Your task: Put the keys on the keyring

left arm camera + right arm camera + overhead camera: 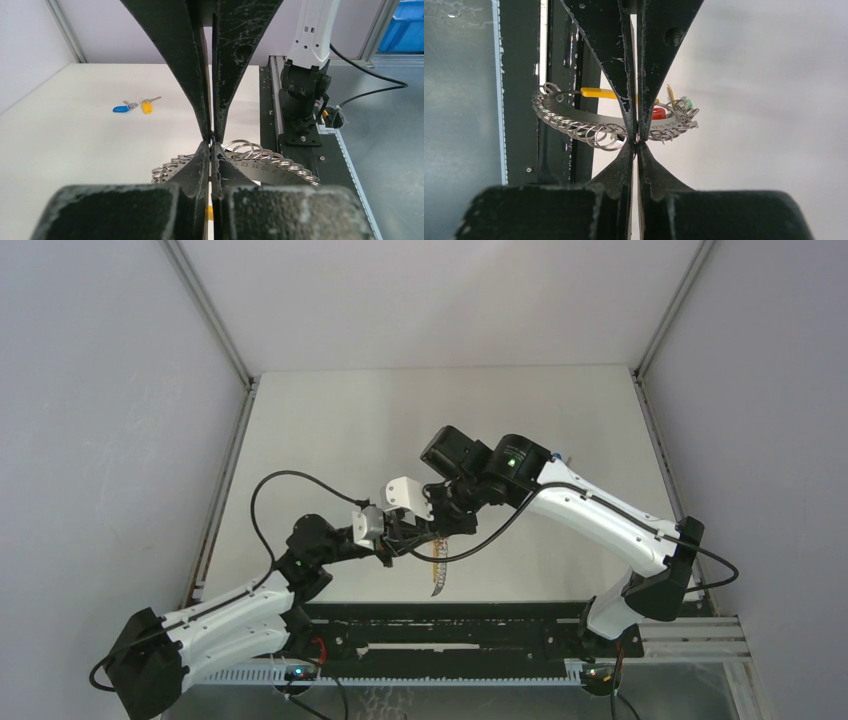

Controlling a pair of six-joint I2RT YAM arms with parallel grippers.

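Note:
The keyring [437, 570], a curved metal strip lined with several split rings, hangs in the air between both grippers. Its rings show in the left wrist view [280, 167]. In the right wrist view the keyring [574, 117] carries yellow, red and green pieces. My left gripper [212, 146] is shut on the strip. My right gripper [637, 142] is shut on the strip's ringed edge at the same spot, tip to tip with the left. In the top view the left gripper [415, 540] meets the right gripper [440, 525] over the table's near middle. A blue key [120, 108] and a yellow key [146, 107] lie on the table.
The black mounting rail [295, 135] with the right arm's base [302, 85] runs along the table's near edge, just below the hanging keyring. Grey walls close in the white table [330, 420] on the left, right and back. A blue bin [405, 25] stands outside.

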